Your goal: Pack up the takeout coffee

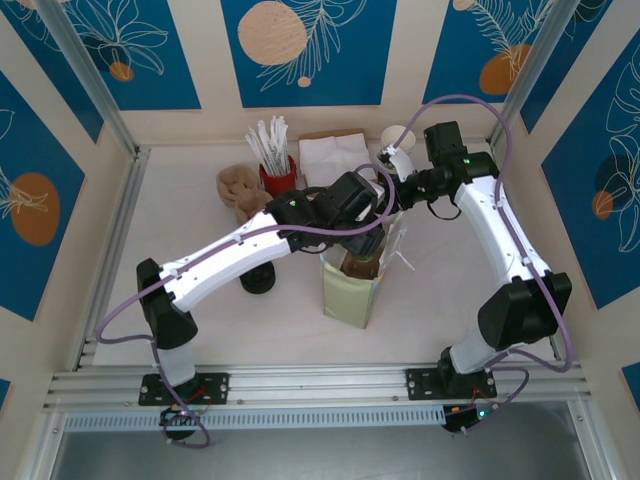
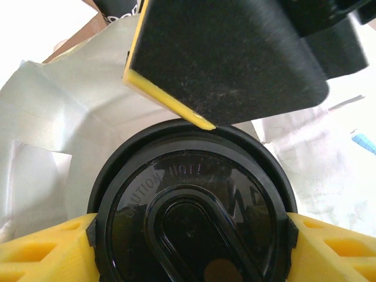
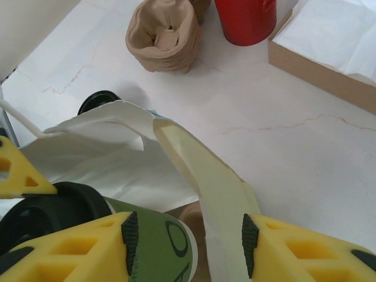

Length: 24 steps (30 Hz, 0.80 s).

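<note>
left claw (image 2: 191, 232) is clamped on the takeout coffee (image 2: 188, 176), with a yellow finger on each side of the black lid's rim, so the cup hangs from its lid. right claw (image 3: 189, 235) is about half open, astride one wall of the paper bag (image 3: 226, 200). the pale wall lies against one pad and there's a clear gap to the other, so i'd say it's closing to pinch the wall, not gripping it yet. the cup's olive side shows in that same gap, right at the bag's mouth. how deep it sits i can't tell.

from overhead both claws meet over the open top of the bag, which stands upright mid-counter (image 3: 294, 147).

so my read is we're at the lowering step: cup at the bag, not let go. the next move looks like straight down with the cup kept level, since it's carried by the lid alone. the other claw needs to hold that wall out of the way, and the left should only let go once the cup stands on the bottom.

a loose black lid (image 3: 97, 101) sits on the counter just past the bag. the brown sleeves (image 3: 164, 35) and red cup (image 3: 247, 20) are well apart from all this.
</note>
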Each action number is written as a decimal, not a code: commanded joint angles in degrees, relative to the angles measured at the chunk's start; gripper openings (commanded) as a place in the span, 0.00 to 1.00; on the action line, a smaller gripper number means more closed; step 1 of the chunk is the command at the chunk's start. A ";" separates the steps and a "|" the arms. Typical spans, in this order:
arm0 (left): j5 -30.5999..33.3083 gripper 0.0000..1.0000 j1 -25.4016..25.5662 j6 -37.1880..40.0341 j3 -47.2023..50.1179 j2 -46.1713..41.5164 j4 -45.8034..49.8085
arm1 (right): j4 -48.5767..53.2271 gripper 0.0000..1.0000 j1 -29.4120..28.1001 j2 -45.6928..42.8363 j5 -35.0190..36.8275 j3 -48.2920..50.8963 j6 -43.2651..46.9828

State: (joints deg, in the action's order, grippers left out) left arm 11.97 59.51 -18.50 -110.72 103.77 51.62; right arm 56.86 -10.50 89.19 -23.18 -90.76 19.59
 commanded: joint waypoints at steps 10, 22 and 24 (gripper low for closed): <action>0.16 0.72 -0.62 -0.66 -0.16 -2.25 -0.88 | 1.15 0.01 -2.17 2.05 -4.43 -7.00 1.69; 6.76 0.71 0.06 -0.32 6.87 -4.29 -6.53 | -3.81 0.00 -6.16 -2.94 -7.43 -1.88 0.43; 7.90 0.71 0.26 -0.16 7.99 -4.31 -7.12 | -4.57 0.00 -6.21 -3.33 -7.97 -1.88 -0.53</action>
State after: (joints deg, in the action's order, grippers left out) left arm 16.64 59.53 -18.96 -104.01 101.54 47.07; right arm 54.11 -16.19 87.74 -28.14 -93.06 20.36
